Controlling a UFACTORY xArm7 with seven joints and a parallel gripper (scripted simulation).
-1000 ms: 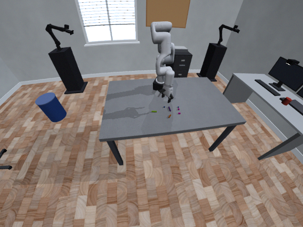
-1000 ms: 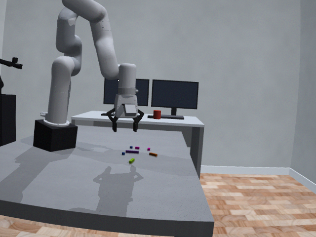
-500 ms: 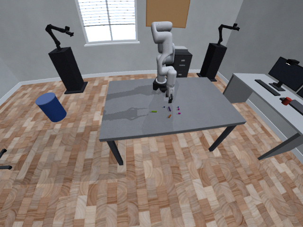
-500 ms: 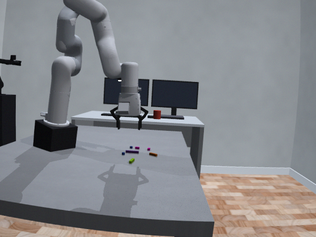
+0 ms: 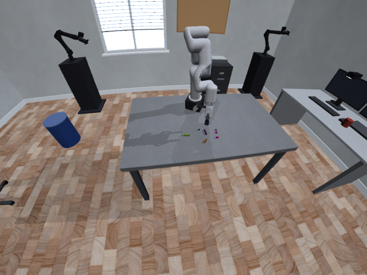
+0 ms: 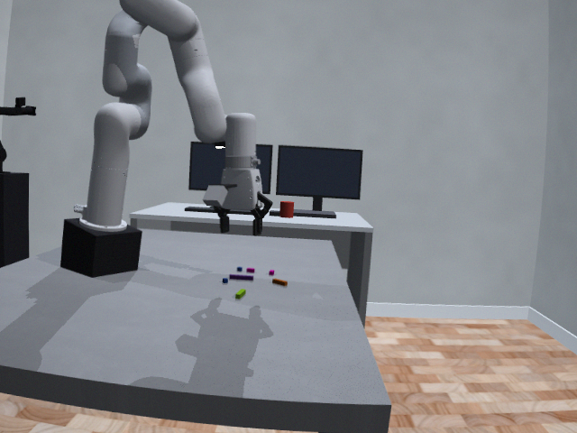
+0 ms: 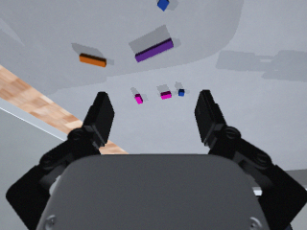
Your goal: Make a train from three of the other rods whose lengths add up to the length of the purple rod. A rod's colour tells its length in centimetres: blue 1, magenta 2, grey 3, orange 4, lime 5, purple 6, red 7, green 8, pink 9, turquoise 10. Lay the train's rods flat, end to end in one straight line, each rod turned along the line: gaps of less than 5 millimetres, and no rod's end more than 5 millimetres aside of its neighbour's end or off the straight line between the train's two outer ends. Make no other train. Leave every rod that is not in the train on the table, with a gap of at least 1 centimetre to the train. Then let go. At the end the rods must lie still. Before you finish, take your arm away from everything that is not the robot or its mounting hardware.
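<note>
Grey table surface [image 5: 242, 118] [image 6: 140, 340] [image 7: 278, 120]: we've got it in all three views, every rod lying on it.
White jointed arm [image 5: 204, 56] [image 6: 107, 186]: top and exterior catch it, bending over the table.
Blue cylindrical bin [image 5: 63, 130]: that's one for the top view alone, on the wooden floor.
Dark monitors [image 5: 346, 91] [image 6: 319, 172]: exterior gives us both, top crops one; they're on the side desk, well apart from the rods.
Red mug [image 5: 346, 122] [image 6: 286, 209]: on that desk too.
Jaws: wide open, released, nothing held, black fingers [image 5: 206, 121] [image 6: 257, 225] up above the surface, touching no rod.
Purple rod [image 5: 205, 132] [image 6: 241, 277] [image 7: 153, 51]: lying flat amid the group.
Lime rod [image 5: 186, 134] [image 6: 240, 293]: top and exterior only, off on its own.
Orange rod [image 5: 205, 140] [image 6: 279, 281] [image 7: 92, 60]: apart, turned its own way.
Magenta rods [image 5: 217, 137] [image 6: 271, 272] [image 7: 139, 99]: two, differently turned, one just beside a blue.
Blue rods [image 5: 198, 129] [image 6: 224, 280] [image 7: 163, 4]: two, on opposite sides of purple; no train yet!
</note>
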